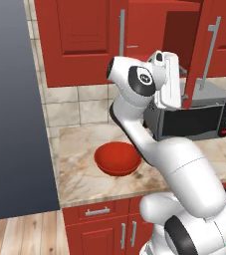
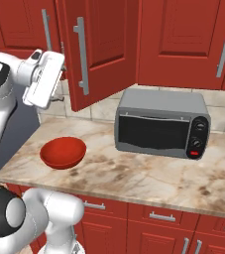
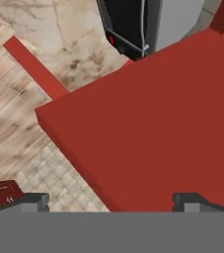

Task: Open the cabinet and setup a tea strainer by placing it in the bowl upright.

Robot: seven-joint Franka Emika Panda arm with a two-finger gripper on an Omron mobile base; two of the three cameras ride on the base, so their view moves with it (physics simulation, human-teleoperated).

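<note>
Standing on the marble counter [image 2: 134, 173] is a grey toaster oven [image 2: 161, 123] with a dark glass front, at the right of the left base view and the middle of the right base view. To its left on the counter sits the red bowl [image 1: 117, 158], open side up, with nothing in it. The arm's white elbow covers a bit of its right rim in the left base view.

Up top, the red cabinet [image 1: 84, 30] has one door [image 2: 94, 49] swung wide open. The door's long silver handle [image 2: 82, 55] runs straight up and down. In the left base view the open door is seen edge-on, just above the toaster oven, and the inside looks dark.

The arm bends up from the bottom of both base views, and its hand reaches toward the open cabinet, beside the door. In the hand view, the gripper [image 3: 111, 200] has its two dark tips far apart with nothing between them, and a big red panel is close in front.
</note>
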